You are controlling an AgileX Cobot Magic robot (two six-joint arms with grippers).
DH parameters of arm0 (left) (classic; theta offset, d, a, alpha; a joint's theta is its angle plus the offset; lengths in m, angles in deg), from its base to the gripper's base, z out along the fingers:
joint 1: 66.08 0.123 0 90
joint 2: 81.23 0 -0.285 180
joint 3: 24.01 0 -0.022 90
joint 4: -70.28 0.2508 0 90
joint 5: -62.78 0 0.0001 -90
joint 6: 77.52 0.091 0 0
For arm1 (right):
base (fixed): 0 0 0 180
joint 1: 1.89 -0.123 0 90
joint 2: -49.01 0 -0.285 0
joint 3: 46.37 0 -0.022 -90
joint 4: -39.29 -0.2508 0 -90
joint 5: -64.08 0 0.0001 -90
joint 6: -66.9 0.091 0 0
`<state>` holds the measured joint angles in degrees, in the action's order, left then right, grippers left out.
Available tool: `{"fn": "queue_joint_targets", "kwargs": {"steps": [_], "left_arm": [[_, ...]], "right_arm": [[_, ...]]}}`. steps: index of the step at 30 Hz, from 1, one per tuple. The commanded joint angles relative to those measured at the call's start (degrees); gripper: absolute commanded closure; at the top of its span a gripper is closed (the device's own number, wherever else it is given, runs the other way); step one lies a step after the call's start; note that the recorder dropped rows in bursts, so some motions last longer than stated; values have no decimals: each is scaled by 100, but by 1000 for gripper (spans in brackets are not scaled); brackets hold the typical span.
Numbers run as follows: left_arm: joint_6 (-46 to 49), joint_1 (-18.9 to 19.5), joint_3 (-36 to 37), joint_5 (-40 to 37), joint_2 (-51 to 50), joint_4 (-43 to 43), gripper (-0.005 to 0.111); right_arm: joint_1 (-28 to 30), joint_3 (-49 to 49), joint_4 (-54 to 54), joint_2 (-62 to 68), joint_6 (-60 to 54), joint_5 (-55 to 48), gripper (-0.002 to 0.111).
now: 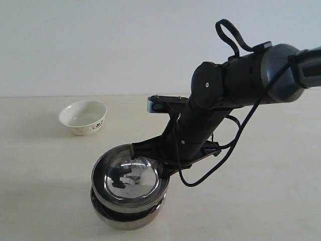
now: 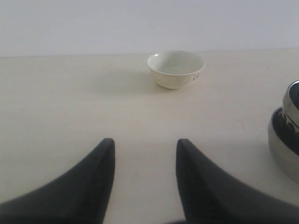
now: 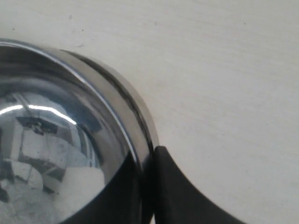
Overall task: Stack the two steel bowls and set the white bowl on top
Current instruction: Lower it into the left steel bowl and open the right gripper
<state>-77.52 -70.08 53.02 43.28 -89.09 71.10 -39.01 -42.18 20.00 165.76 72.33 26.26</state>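
The two steel bowls sit stacked at the front middle. The upper steel bowl point(image 1: 130, 179) rests slightly tilted inside the lower steel bowl point(image 1: 125, 217). My right gripper point(image 1: 158, 161) is shut on the upper bowl's right rim; in the right wrist view the gripper point(image 3: 148, 161) has one finger inside the upper bowl point(image 3: 56, 140) and one outside. The white bowl point(image 1: 83, 116) stands upright at the back left, apart from the stack. In the left wrist view my left gripper point(image 2: 145, 142) is open and holds nothing, with the white bowl point(image 2: 175, 69) ahead of it and the stacked bowls point(image 2: 285, 135) at the frame's edge.
The right arm point(image 1: 235, 85) reaches down across the middle of the pale table point(image 1: 261, 201), with a black cable point(image 1: 210, 173) looping beside it. A plain wall stands behind the table. The left arm does not show in the exterior view.
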Motion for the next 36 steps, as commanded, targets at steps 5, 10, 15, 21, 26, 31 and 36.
{"fn": "queue_joint_targets", "kwargs": {"steps": [5, 10, 15, 21, 26, 31, 36], "left_arm": [[-68, 23, 19, 18, 7, 28, 66], [-68, 23, 19, 18, 7, 28, 66], [-68, 23, 19, 18, 7, 28, 66], [-68, 23, 19, 18, 7, 28, 66], [-68, 23, 19, 18, 7, 28, 66], [-68, 23, 19, 18, 7, 28, 66], [-68, 23, 19, 18, 7, 28, 66]], "right_arm": [[-20, -36, 58, -27, -1, -107, 107], [-47, -36, 58, -27, -1, -107, 92], [-196, -36, 67, -27, -1, 51, 86], [-288, -36, 37, -27, -1, 93, 86], [-286, -36, 70, -38, -1, 55, 86], [-286, -36, 80, -62, -1, 55, 85], [-286, -36, 233, -211, -1, 90, 85]]}}
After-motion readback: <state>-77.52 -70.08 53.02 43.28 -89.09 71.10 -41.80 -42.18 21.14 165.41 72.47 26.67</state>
